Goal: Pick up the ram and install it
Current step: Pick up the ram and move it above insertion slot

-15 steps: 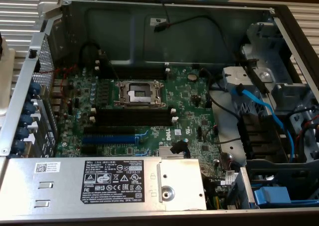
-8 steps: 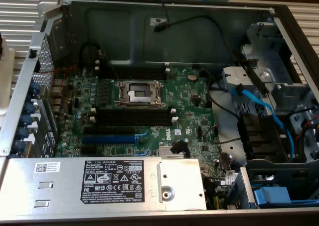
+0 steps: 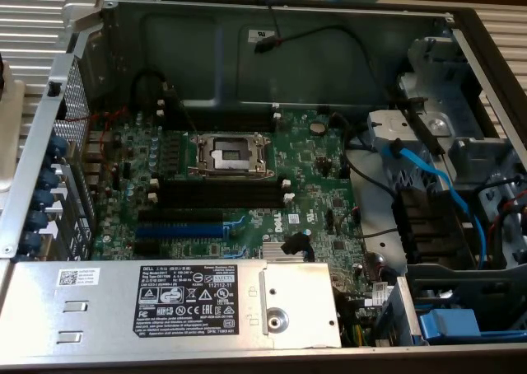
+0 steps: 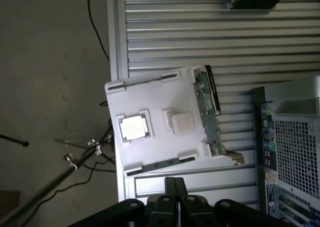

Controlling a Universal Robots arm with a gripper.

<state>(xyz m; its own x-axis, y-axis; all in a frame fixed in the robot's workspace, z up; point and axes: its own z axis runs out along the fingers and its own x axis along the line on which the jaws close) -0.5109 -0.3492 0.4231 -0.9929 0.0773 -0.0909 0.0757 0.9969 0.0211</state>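
Closed fully around nothing, the gripper [image 4: 170, 183] is hovering over the white tray [image 4: 150, 98] on the desk [image 4: 200, 42], nearest the ram [image 4: 160, 165], which is standing on edge in clips, likely for easy pinching, while the black slots [image 3: 222, 194] mid-frame in the exterior view are lying empty.

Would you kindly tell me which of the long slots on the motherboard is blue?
The blue slot sits between the black slots with white end clips and the grey power supply; its neighbours are black.
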